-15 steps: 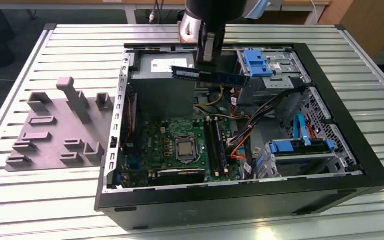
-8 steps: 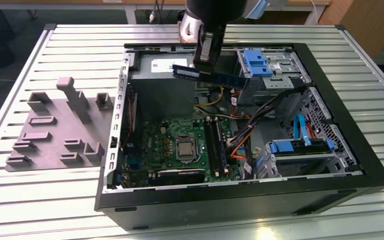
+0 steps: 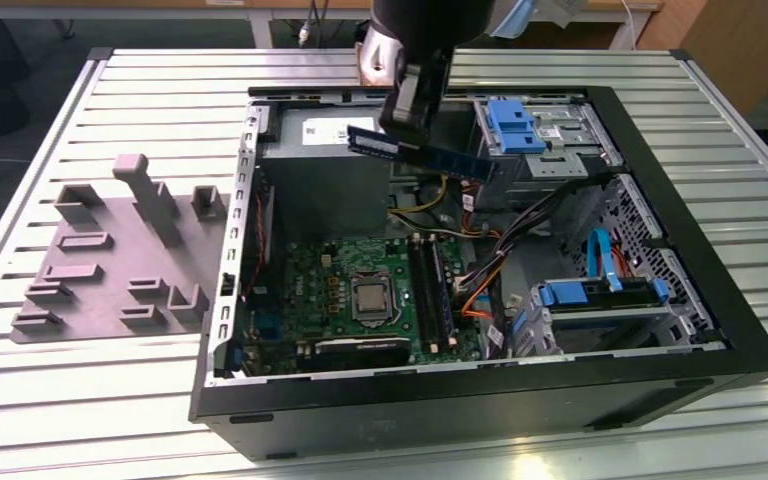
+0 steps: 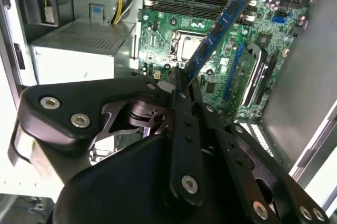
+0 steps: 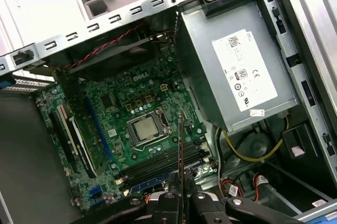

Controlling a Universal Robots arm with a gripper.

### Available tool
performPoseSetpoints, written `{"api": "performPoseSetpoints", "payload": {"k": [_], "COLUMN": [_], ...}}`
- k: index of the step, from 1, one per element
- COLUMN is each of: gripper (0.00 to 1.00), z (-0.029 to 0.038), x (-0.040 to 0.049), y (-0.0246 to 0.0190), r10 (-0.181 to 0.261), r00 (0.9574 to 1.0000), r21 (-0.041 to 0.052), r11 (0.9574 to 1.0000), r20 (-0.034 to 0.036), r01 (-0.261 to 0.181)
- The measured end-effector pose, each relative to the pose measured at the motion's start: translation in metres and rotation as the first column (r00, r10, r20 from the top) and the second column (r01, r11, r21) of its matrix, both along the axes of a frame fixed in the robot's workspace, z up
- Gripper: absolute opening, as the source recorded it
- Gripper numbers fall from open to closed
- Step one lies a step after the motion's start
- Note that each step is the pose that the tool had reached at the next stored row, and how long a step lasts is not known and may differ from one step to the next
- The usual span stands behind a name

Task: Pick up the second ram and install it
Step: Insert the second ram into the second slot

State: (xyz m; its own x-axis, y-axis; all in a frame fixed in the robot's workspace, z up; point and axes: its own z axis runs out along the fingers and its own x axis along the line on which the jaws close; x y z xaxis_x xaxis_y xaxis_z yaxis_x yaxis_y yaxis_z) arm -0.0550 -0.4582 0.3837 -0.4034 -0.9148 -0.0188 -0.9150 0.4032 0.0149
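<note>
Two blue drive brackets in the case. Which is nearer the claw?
The blue bracket higher in the exterior view, just to the exterior view's right of the claw, which grips the second ram. The other bracket sits lower, farther off.

Exterior view: bright, even overhead room light. The slatted table (image 3: pixel 704 110) has streaky glare along its near edge. The computer case (image 3: pixel 491 410) interior sits in soft shadow, and its black outer wall is nearly featureless. Second wrist view: area beyond the case is blown out white. The gripper (image 4: pixel 181 79), close to the lens, is dark and soft, while the second ram (image 4: pixel 221 23) and motherboard (image 4: pixel 174 23) are evenly lit. First wrist view: table slats overexposed, power supply (image 5: pixel 237 66) label bright.
</note>
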Motion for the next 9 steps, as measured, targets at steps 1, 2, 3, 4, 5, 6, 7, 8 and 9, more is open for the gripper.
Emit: {"api": "performPoseSetpoints", "payload": {"k": [1,2,3,4,5,6,7,8,9], "gripper": [0.14,0.14,0.14,0.14,0.14,0.14,0.14,0.14,0.14], "z": [0.0,-0.0001,-0.0002,-0.0002,-0.0002,-0.0003,-0.0003,-0.0004,-0.0004], "x": [0.0,0.0,0.0,0.0,0.0,0.0,0.0,0.0,0.0], "y": [0.0,0.0,0.0,0.0,0.0,0.0,0.0,0.0,0.0], "r10": [-0.011,-0.023,-0.034,-0.046,-0.057,-0.069,-0.08,-0.091,-0.103], "r00": [0.9999,0.9997,0.9994,0.9989,0.9984,0.9976,0.9968,0.9959,0.9947], "r21": [-0.0001,0.0,-0.0001,-0.0002,-0.0003,-0.0003,-0.0003,-0.0004,-0.0004], "r11": [0.9999,0.9997,0.9994,0.9989,0.9984,0.9976,0.9968,0.9959,0.9947], "r20": [0.0,0.0,0.0001,0.0,0.0,0.0,0.0,0.0,0.0001], "r01": [0.011,0.023,0.034,0.046,0.057,0.069,0.08,0.091,0.103]}}
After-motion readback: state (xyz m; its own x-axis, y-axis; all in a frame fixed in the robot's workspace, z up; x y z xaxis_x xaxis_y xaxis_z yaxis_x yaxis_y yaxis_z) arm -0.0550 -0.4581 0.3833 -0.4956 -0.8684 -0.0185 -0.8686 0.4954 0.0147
